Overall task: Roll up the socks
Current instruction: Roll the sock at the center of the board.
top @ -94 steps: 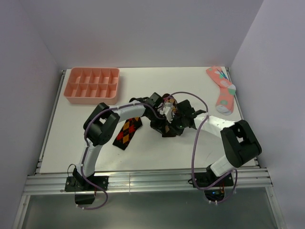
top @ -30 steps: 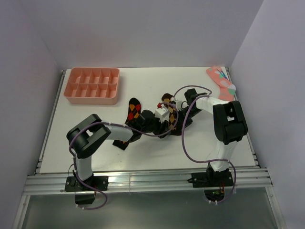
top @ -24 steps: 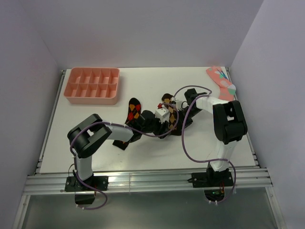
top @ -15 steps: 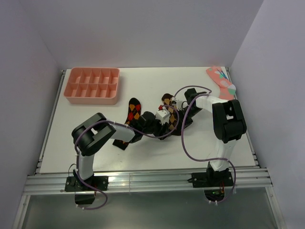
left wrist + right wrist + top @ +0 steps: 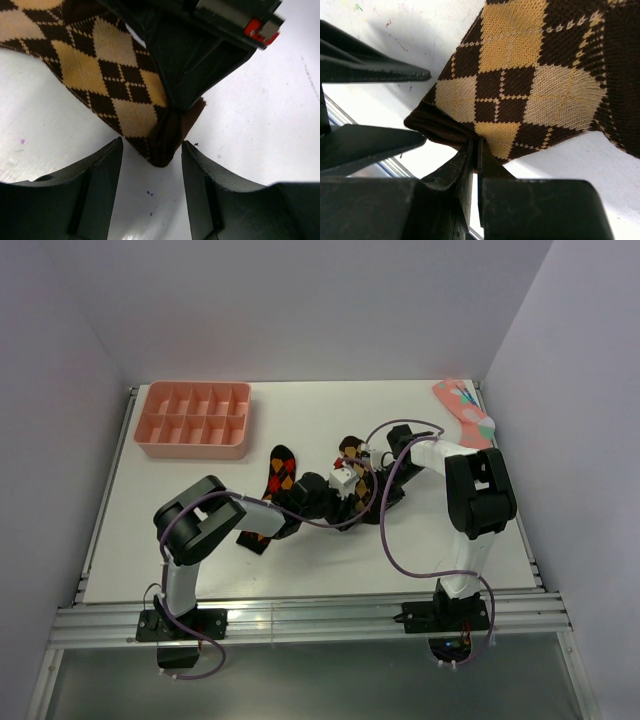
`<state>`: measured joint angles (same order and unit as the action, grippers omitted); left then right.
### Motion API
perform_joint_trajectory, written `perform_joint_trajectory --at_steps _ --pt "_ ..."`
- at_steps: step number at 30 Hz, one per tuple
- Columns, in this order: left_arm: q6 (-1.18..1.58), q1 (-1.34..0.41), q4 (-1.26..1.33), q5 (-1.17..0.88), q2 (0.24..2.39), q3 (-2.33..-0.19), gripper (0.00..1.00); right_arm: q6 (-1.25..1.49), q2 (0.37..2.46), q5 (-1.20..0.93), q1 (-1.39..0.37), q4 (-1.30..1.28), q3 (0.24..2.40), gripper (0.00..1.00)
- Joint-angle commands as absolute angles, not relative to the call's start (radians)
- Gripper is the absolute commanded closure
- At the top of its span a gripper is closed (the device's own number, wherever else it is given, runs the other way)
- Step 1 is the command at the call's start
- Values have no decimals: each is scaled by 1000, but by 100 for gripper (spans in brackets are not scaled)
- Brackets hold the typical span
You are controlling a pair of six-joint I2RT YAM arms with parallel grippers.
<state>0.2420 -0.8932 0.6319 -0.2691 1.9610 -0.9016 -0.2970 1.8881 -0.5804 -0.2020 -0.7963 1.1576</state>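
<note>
Table (image 5: 330,560): white, seen from the top view; both arms reached in to its middle.
Tan-diamond sock (image 5: 530,85): lay at the centre of the top view, on the table between the two wrists. One dark brown corner was bunched into a fold.
Right gripper (image 5: 476,145): its fingers were pressed together on that folded corner, with only a thin slit between them. In the right wrist view the pinch sat at lower centre, and the argyle cloth spread away to the upper right.
Left gripper (image 5: 151,150): spread. Its two black fingers (image 5: 95,185) stood apart at the bottom of the left wrist view. The sock's folded tip reached just into the gap between them, and bare table showed on either side of the tip.
Meeting point: the two grippers faced each other nearly tip to tip. The right one filled the upper right of the left wrist view, over the sock.
Red-diamond sock (image 5: 281,469): lay flat just left of centre in the top view, running diagonally. The left arm crossed over its middle, so only its two ends showed.
Pink sock (image 5: 466,425): at the upper right corner of the table, its lower end under the right arm.
Tray (image 5: 190,450): pink and divided into compartments, at the upper left of the table.
</note>
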Motion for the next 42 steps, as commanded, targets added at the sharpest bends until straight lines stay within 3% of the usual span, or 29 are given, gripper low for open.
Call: perform_joint_trajectory --at_steps 1,25,35,40,42 --pt "278 -887 721 -301 1957 -896 44 -305 1914 -489 -192 -810 1166 100" --pt "333 -884 663 -264 2014 -946 54 -295 1914 -476 -192 -801 1167 100" --pt "399 -882 612 -270 2046 -983 77 -282 1901 -454 -192 -784 1160 100" --pt "439 -884 545 -270 2051 -1012 97 -278 1890 -437 -192 -772 1152 100" --pt "454 -884 497 -271 2051 -1029 100 -273 1876 -422 -192 -759 1149 100"
